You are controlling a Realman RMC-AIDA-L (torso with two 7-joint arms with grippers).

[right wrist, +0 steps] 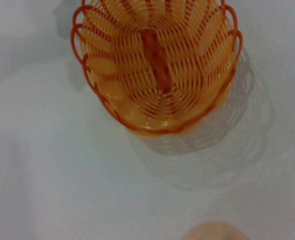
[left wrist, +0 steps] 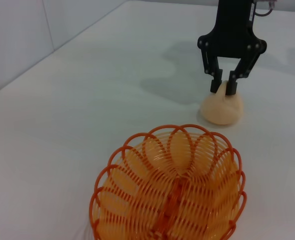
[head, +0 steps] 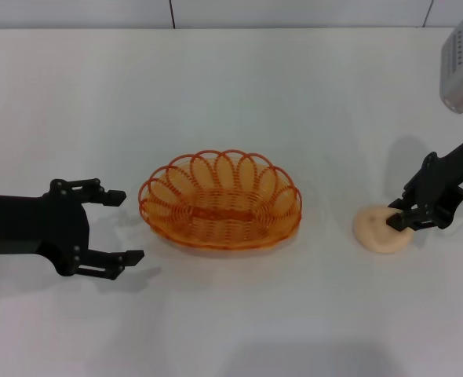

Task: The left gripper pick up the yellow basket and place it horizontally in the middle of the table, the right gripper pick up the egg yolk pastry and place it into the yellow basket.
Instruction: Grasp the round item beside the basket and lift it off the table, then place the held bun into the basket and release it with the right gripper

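Note:
The yellow basket (head: 220, 200) lies lengthwise across the middle of the white table (head: 231, 86); it also shows in the left wrist view (left wrist: 167, 195) and the right wrist view (right wrist: 157, 65). It is empty. My left gripper (head: 129, 227) is open and empty, just left of the basket and apart from it. The egg yolk pastry (head: 377, 232) rests on the table to the basket's right. My right gripper (head: 395, 218) is pinched on the top of the pastry, as the left wrist view shows (left wrist: 224, 87) on the pastry (left wrist: 222, 109). The pastry's edge shows in the right wrist view (right wrist: 215, 232).
A grey-white box (head: 461, 71) on the right arm hangs over the table's far right. A wall runs along the table's far edge (head: 231, 14). Bare white table surrounds the basket.

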